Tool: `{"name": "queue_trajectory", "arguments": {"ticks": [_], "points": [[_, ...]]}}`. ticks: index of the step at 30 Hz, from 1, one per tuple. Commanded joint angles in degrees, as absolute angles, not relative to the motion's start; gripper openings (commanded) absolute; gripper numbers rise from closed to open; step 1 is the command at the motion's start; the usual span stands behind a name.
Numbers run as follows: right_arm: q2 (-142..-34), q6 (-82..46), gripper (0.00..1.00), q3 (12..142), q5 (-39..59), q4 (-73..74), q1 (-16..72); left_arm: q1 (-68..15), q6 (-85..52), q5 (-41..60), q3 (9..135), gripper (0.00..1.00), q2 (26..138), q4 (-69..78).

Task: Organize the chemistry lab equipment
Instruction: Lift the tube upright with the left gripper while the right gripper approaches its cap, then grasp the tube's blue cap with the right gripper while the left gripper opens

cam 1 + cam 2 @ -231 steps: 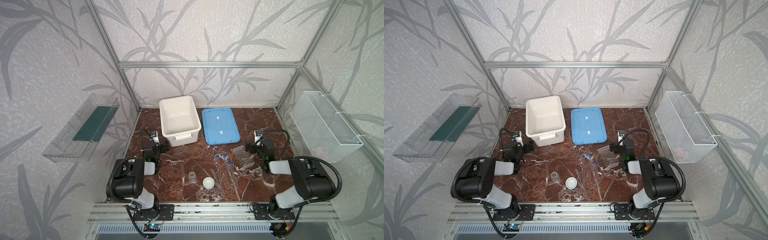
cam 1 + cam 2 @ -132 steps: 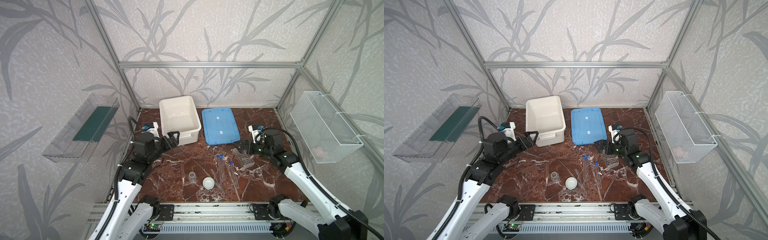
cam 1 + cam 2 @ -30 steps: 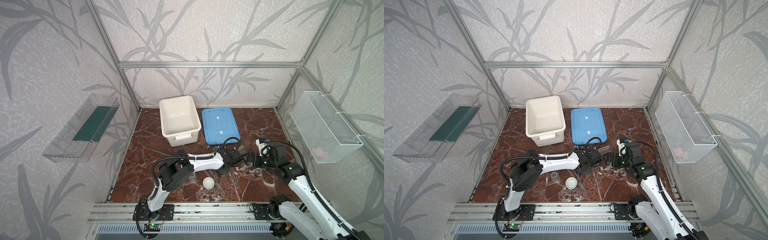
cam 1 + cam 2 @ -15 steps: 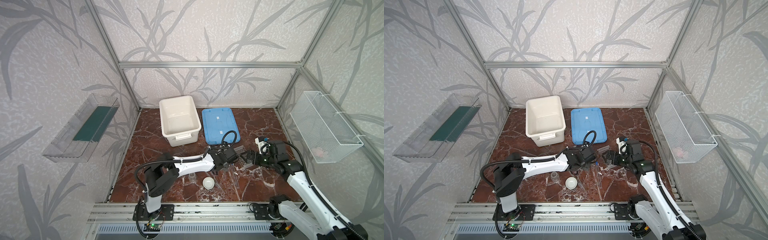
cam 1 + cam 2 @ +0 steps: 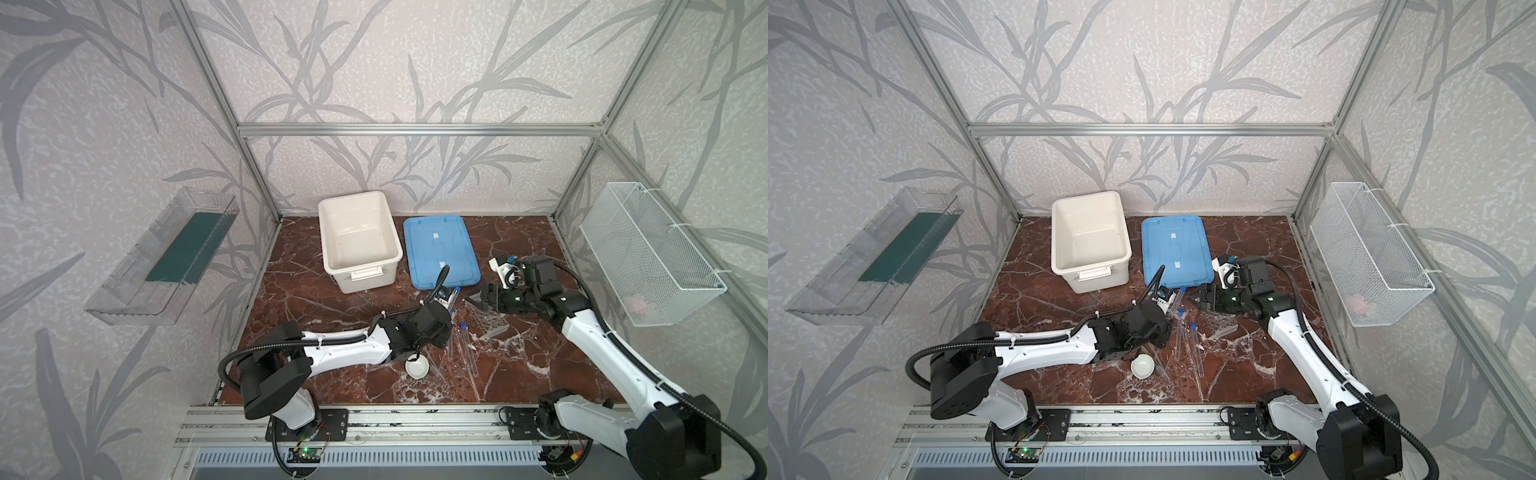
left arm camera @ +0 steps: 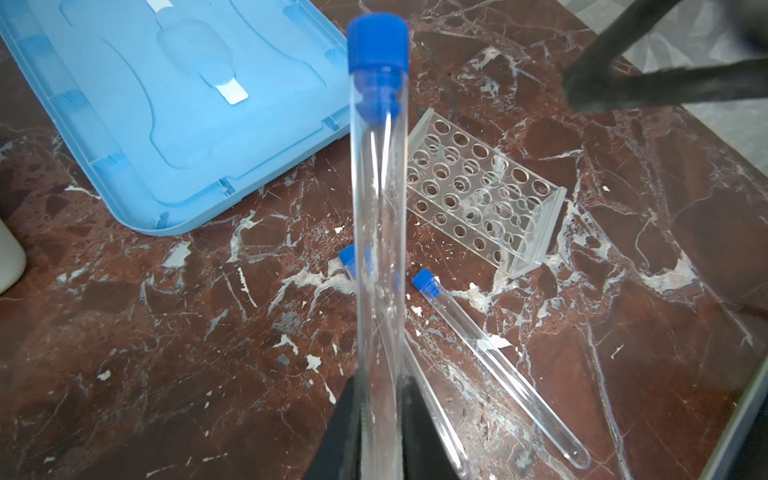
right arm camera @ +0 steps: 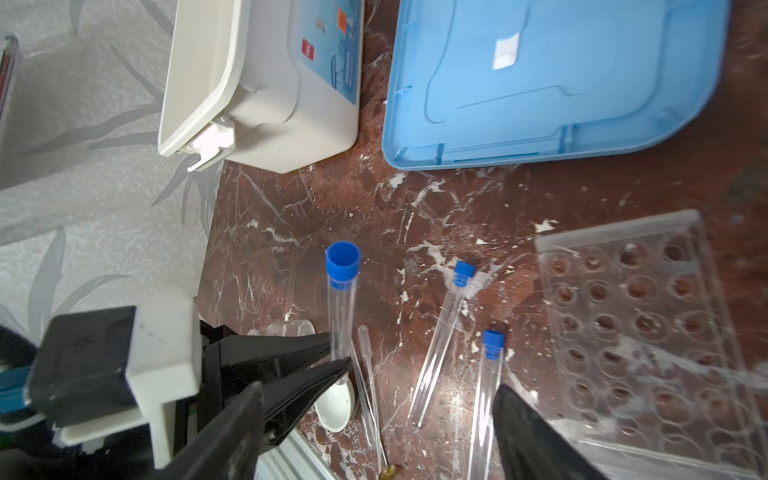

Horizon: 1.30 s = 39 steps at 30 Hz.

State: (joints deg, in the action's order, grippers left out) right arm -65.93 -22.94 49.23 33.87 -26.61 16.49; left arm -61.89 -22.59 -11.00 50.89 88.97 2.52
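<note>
Top views: your left gripper pinches one test tube clear of the table, near the tube rack. Your right gripper hovers at the rack's far end, probably to take the tube over.
Left wrist: the jaws clamp the tube's bottom end. The tube is clear, empty and blue-capped.
Right wrist: your right fingers are spread and hold nothing. Two more tubes lie flat beside the rack.

The small clear beaker shows only its rim behind the left gripper; both top views hide it under the left arm. The left wrist view cuts off the held test tube at its base.
</note>
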Motion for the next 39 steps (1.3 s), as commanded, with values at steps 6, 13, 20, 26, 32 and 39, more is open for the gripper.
{"name": "queue_trajectory", "arguments": {"ticks": [6, 13, 20, 26, 32, 39], "points": [[-72.14, -23.48, 0.66, 54.74, 32.58, -23.79, 21.27, -63.41, -19.71, -11.77, 50.27, 0.16, 88.28, 5.63], [-74.0, -24.38, 0.45, 54.58, 33.31, -22.96, 21.71, -64.27, -19.42, -12.66, 50.1, 0.16, 88.28, 6.16], [-74.53, -24.36, 0.3, 54.11, 33.18, -23.33, 21.71, -64.59, -19.42, -12.77, 50.27, 0.16, 89.04, 6.16], [-74.07, -24.13, 0.21, 53.61, 32.57, -24.07, 21.75, -64.59, -19.47, -13.11, 50.36, 0.16, 89.56, 5.98], [-73.9, -24.17, 0.18, 53.35, 32.04, -23.79, 21.69, -64.6, -19.68, -13.71, 50.45, 0.25, 89.31, 6.06], [-72.08, -22.69, 0.18, 53.71, 28.15, -24.18, 21.7, -64.61, -28.82, -18.13, 53.19, 0.9, 85.16, 2.08]]}}
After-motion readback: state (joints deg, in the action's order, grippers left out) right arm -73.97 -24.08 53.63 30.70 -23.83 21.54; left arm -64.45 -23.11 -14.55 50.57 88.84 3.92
